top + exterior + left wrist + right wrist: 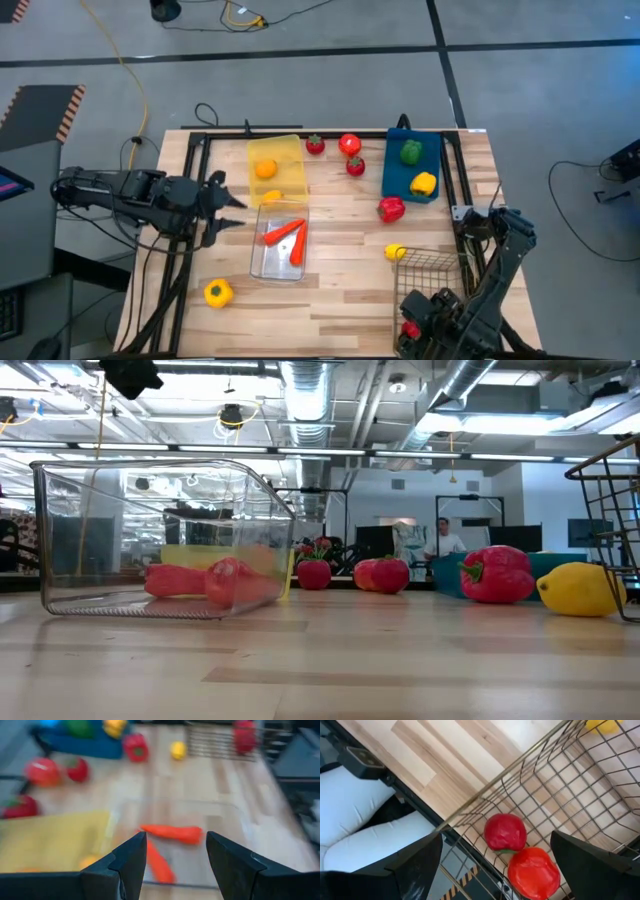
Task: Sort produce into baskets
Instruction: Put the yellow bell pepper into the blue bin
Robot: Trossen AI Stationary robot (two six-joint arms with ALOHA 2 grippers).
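My left gripper stands open at the table's left, above and beside the clear bin, where two orange carrots lie. My right gripper hangs open over the wire basket at the near right. A red tomato and another red piece lie on the basket's floor. The yellow bin holds an orange and a lemon. In the blue bin are a green pepper and a yellow pepper.
Loose on the table are a red pepper, a small yellow fruit, a yellow pepper near the front left, and three small red fruits at the far middle. Black frame rails run along the table's edges.
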